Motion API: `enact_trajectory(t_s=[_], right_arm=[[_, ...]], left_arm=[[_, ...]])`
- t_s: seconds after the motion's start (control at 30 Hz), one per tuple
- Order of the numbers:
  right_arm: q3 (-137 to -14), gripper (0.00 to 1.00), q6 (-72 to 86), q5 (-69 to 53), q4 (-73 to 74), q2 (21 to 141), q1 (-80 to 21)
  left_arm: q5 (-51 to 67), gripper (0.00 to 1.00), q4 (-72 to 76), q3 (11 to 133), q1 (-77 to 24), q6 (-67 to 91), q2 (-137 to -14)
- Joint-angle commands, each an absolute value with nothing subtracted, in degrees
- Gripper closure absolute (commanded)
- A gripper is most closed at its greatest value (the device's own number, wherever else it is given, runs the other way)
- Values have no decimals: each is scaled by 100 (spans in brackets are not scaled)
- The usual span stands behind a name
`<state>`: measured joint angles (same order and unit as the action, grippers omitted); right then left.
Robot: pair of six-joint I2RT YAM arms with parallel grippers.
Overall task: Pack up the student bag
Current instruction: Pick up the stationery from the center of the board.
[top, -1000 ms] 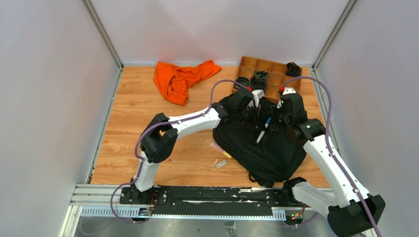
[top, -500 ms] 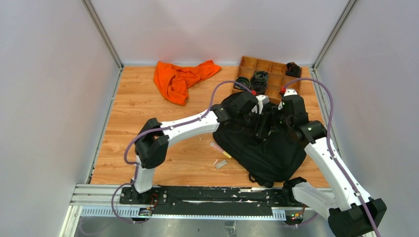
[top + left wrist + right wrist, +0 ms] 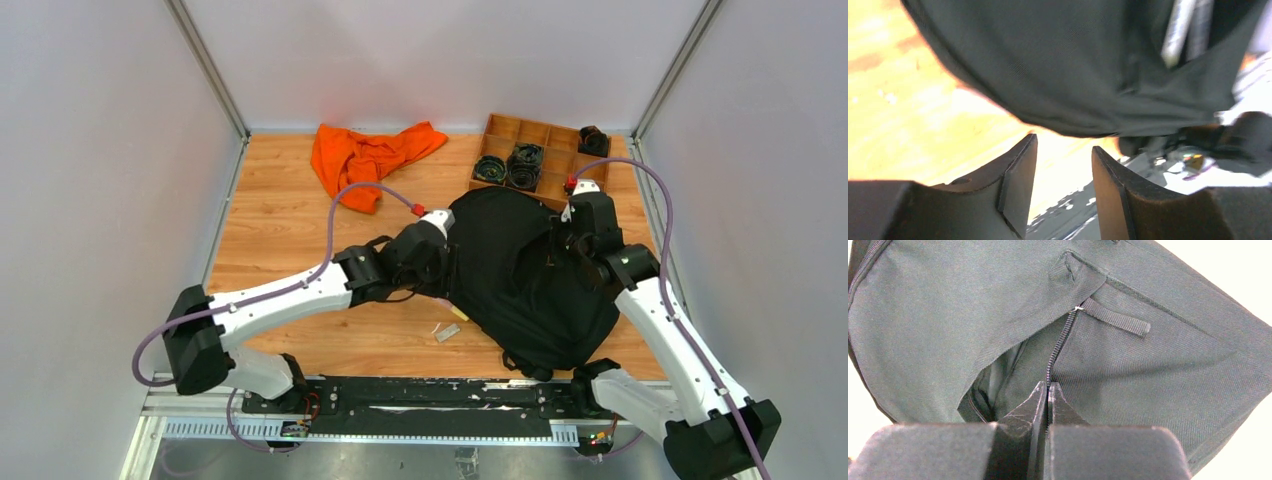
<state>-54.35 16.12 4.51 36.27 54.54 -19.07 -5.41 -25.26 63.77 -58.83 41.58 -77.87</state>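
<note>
The black student bag [image 3: 520,275] lies on the wooden table, right of centre. My right gripper [image 3: 562,243] sits on its upper right part. In the right wrist view the right gripper [image 3: 1048,386] is shut on the zipper edge of the bag [image 3: 1158,370], beside an open pocket slit [image 3: 983,390]. My left gripper [image 3: 443,268] is well above the table at the bag's left edge. In the blurred left wrist view it [image 3: 1063,142] is open and empty, with the bag [image 3: 1063,65] just beyond the fingertips.
An orange cloth [image 3: 365,160] lies at the back left. A wooden compartment tray [image 3: 560,160] holding dark coiled items stands at the back right. A pink and yellow item [image 3: 445,305] and a small grey piece [image 3: 448,332] lie on the table left of the bag.
My left arm has pulled back and to the left, from over the bag's top to its left edge. The white pen seen over the bag a second ago still shows in the left wrist view. The right gripper stayed put.
</note>
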Motion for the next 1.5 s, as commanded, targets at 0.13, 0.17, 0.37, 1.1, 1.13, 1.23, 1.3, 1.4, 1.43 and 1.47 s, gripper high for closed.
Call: enact_trajectory(t_s=[0.13, 0.17, 0.37, 1.1, 1.13, 1.23, 1.3, 1.4, 1.43, 1.47], right_arm=[[-5407, 100, 1700, 131, 3480, 5549, -1863], [-5417, 100, 1692, 125, 3478, 5554, -1863], [-5480, 100, 1593, 176, 3533, 5607, -1863], [-5480, 100, 1609, 307, 3644, 5513, -1863], [-5470, 100, 1604, 326, 3628, 5511, -1863], [-5456, 100, 1572, 492, 3606, 5526, -1863], [-5480, 100, 1531, 558, 3615, 5480, -1863], [-5492, 100, 1520, 588, 3618, 5396, -1863], [-5493, 100, 1531, 583, 3616, 5369, -1864], [-5493, 100, 1538, 573, 3628, 5348, -1863]], left_arm=[[-513, 40, -1714, 4963, -6350, 3434, -8164], [-515, 38, -1616, 4923, -6386, 3329, -8215], [-356, 36, -1321, 5038, -6615, 2856, -8848], [-1264, 96, -3405, 6330, -6624, 2682, -9233], [-1322, 96, -3540, 6588, -6619, 2676, -9063], [-1242, 96, -3488, 7305, -6585, 2650, -8649], [-909, 94, -3206, 7638, -6400, 2857, -8537], [19, 94, -2378, 7845, -5927, 3223, -8645], [259, 94, -2067, 7857, -5821, 3325, -8735], [439, 94, -1812, 7887, -5758, 3395, -8848]])
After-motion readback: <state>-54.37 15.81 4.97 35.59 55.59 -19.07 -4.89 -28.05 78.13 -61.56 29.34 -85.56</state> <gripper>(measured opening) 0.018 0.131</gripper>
